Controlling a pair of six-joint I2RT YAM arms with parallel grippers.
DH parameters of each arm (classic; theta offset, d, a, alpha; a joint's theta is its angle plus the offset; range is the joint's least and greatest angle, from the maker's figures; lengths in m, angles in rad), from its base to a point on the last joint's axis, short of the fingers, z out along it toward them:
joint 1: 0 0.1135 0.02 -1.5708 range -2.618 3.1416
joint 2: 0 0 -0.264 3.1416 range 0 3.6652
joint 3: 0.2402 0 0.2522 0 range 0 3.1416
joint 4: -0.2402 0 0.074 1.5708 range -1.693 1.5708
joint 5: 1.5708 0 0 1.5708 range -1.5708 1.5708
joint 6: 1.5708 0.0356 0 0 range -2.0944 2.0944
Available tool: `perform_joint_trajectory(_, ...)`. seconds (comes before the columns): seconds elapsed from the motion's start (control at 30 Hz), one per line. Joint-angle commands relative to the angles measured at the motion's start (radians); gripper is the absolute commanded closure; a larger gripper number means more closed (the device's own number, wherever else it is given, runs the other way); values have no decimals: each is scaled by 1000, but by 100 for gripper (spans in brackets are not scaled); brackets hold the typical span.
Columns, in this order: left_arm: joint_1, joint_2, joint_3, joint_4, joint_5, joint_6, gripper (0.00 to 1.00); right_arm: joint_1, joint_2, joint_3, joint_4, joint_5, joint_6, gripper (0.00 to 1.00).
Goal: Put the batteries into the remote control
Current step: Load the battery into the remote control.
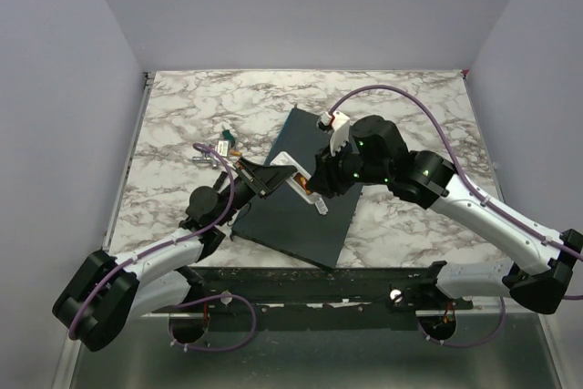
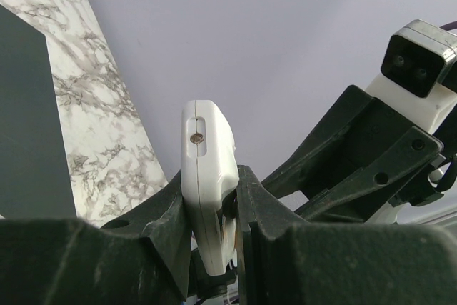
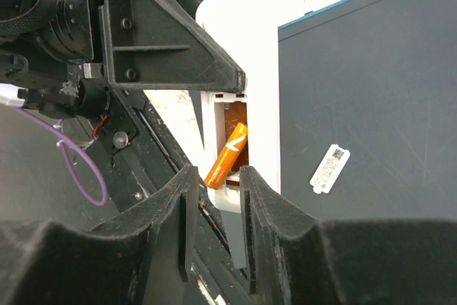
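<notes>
Both reach inward, left gripper (image 2: 213,180) clamping the remote control (image 2: 207,148), right gripper (image 3: 218,176) parted around a tilted battery (image 3: 230,151)

At the middle of the table (image 1: 182,107) the way is blocked: the left gripper (image 1: 266,178) clamps the remote control (image 1: 287,163) above the dark slab (image 1: 301,216). The right gripper (image 1: 308,187), fingers slightly parted, crowds the remote's open bay, where a battery (image 3: 227,156) lies tilted with one end sticking out. Some small things (image 1: 217,147) lie just left of the slab's far corner and a purple cable (image 1: 392,91) arches over the far right, while bare marble along the far edge and the left side leaves room, up to the walls (image 1: 55,88).
</notes>
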Motion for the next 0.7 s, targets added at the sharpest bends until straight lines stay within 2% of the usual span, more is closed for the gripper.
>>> perform_joint_trajectory(0.0, -3, -4, -4, 45, 17, 2, 100, -1, 3, 14, 29, -41, 24, 63)
perform_joint_trajectory(0.67, -3, 15, -2, 56, 20, 2, 100, -2, 63, 19, -21, -39, -6, 64)
